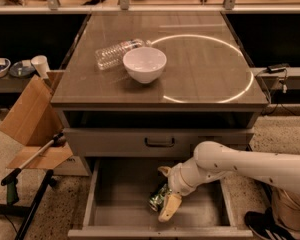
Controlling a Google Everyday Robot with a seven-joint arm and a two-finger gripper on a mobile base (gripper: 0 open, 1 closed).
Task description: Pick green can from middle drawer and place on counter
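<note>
The green can (155, 200) lies on its side on the grey floor of the open middle drawer (117, 199), near the centre. My gripper (167, 190) is down in the drawer right at the can, at the end of the white arm coming in from the right. Its fingers are spread, one (164, 172) behind the can and one (170, 208) in front of it, and the can's right end sits between them. The brown-grey counter (205, 64) with the ring-shaped reflection is above.
A white bowl (144, 64) and a clear plastic bottle (115, 53) lie on the counter's left half. A closed drawer front with a black handle (159, 142) sits above the open drawer. A cardboard box (27, 121) and a grabber tool (20, 170) stand at the left.
</note>
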